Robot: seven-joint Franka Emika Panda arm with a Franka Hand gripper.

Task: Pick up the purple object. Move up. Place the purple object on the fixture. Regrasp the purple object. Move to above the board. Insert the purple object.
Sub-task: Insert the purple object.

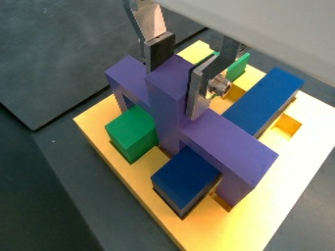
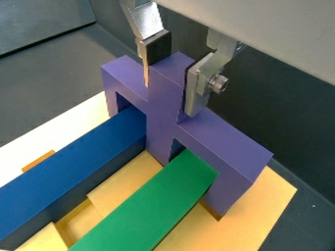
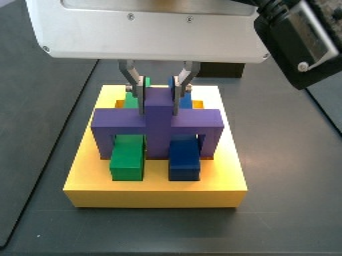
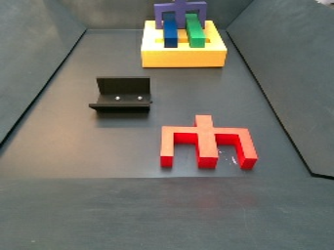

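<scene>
Item: purple object (image 3: 158,122). Bridge-shaped piece with a wide crossbar, downward legs and a raised central ridge. It sat on the board (image 3: 156,188), straddling the green bar (image 2: 148,207) and the blue bar (image 2: 69,169), which passed beneath the crossbar between its legs. In a side view (image 4: 181,14) it stood at the far end of the worktop (image 4: 78,137), on the yellow block.

Item: pincer (image 1: 181,67). Positioned directly over the board, its silver fingers (image 2: 202,80) flanked the purple ridge on both sides. The dark pads appeared pressed to the ridge in both wrist views, so the pincer stood narrow, holding the purple object.

Item: board (image 4: 182,57). Thick yellow block, far centre of the worktop.

Item: fixture (image 4: 121,95). Black bracket, left of centre, well apart from the board, bare.

Item: red piece (image 4: 205,143). Notched, lay flat, near right of the fixture, apart from it.
</scene>
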